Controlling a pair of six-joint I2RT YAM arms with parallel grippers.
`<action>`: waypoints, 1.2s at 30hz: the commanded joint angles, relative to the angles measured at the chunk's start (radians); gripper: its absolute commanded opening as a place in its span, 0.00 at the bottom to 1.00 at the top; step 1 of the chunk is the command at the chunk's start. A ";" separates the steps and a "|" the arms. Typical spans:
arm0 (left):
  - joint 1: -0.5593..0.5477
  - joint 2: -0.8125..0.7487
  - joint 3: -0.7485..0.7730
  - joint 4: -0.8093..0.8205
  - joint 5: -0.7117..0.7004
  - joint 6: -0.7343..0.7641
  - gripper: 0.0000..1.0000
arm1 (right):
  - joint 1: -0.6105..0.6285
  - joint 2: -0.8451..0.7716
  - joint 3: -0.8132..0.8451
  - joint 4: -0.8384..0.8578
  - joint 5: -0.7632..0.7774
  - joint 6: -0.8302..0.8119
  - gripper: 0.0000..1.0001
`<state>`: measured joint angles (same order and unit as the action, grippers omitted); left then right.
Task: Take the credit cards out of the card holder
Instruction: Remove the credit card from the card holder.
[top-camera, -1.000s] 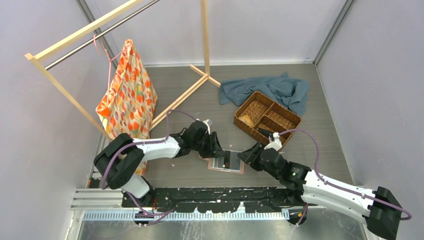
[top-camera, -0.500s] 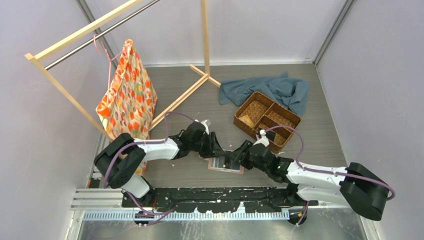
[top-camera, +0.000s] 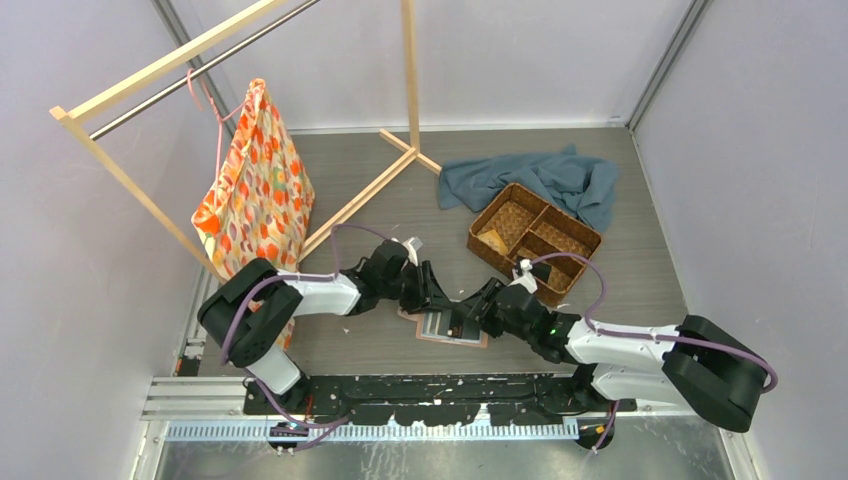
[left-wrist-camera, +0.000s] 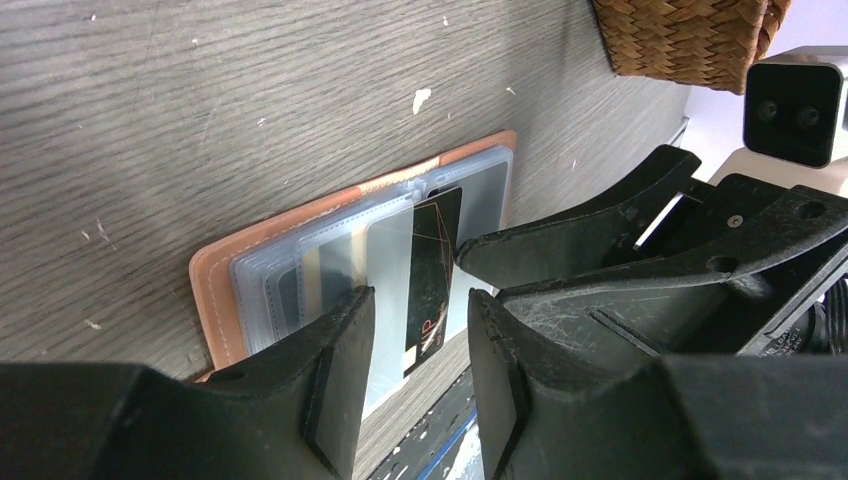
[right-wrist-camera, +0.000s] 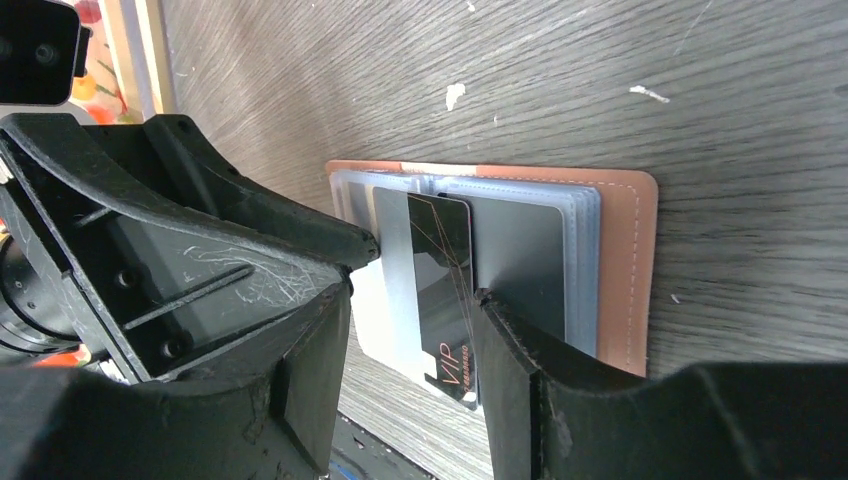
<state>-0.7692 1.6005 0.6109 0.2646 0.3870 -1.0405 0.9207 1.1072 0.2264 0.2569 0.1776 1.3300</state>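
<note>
Two grippers now meet over one item; we list from the left.

Item 1, left gripper (top-camera: 432, 292): low over the left side of the card holder (top-camera: 452, 328), jaws parted, nothing clamped. In its wrist view the fingers (left-wrist-camera: 340, 360) straddle a black card (left-wrist-camera: 432, 275), with no contact that we can see.

Item 2, card holder: lies open and flat on the table (top-camera: 450, 250) between the two arms, pink cover down and clear sleeves up. The black card, marked VIP, stands partly out of its sleeve, its lettered end about level with the holder's near edge. A tan edge shows in a neighbouring sleeve; further cards we cannot count.

Item 3, right gripper (top-camera: 470, 312): a second ago it was already by the card holder. It has since moved in a little and now faces the left gripper tip to tip. Its jaws are parted, one finger (right-wrist-camera: 510, 370) just beside the black card's long edge and the other apart from it.

We judge the approach done and the pinch not yet made. The card lies between the right fingers, placed for a close and a draw toward the near edge.
</note>
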 joint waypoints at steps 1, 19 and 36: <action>0.004 0.087 -0.054 -0.173 -0.120 0.057 0.43 | -0.003 0.044 -0.004 -0.038 0.018 0.035 0.54; 0.010 0.173 -0.040 -0.116 -0.023 0.075 0.42 | -0.004 0.019 -0.125 0.194 0.029 0.121 0.55; 0.010 0.213 -0.026 -0.094 0.013 0.084 0.41 | -0.004 -0.150 -0.140 0.156 0.001 0.062 0.55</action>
<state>-0.7300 1.7061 0.6273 0.3553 0.5320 -1.0386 0.9161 0.9722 0.0757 0.4305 0.1795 1.4258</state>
